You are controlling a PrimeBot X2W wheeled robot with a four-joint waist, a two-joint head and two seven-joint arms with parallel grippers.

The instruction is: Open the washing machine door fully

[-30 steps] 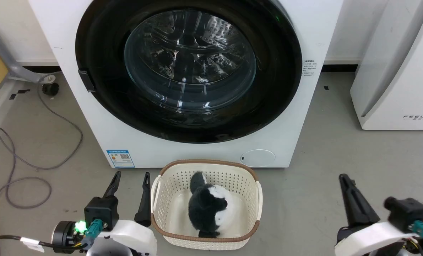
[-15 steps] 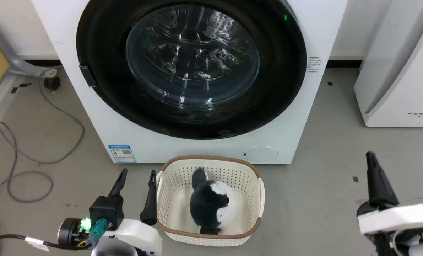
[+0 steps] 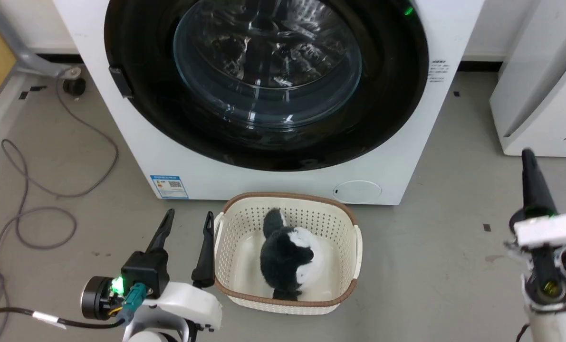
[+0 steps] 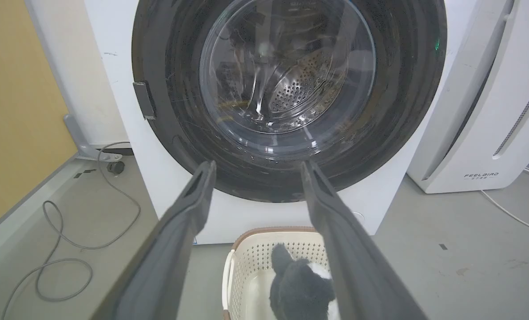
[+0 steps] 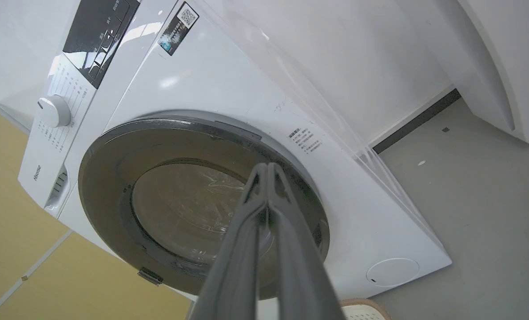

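The washing machine is a white front-loader, and its door, a glossy black disc with a clear glass bowl, lies flush against the front. A small dark latch tab sits on the door's left edge. My left gripper is open, low on the floor side, just left of the basket and short of the machine. In the left wrist view the left gripper frames the door. My right gripper is shut on nothing, off to the machine's right. In the right wrist view the right gripper points at the door.
A cream basket holding a black-and-white plush toy stands on the floor right before the machine. A white appliance is at the right. A grey cable loops over the floor at the left, near a yellow panel.
The head camera has shifted, so the whole scene sits differently. My right gripper has risen and turned edge-on, further up the right side. The left gripper keeps its place beside the basket.
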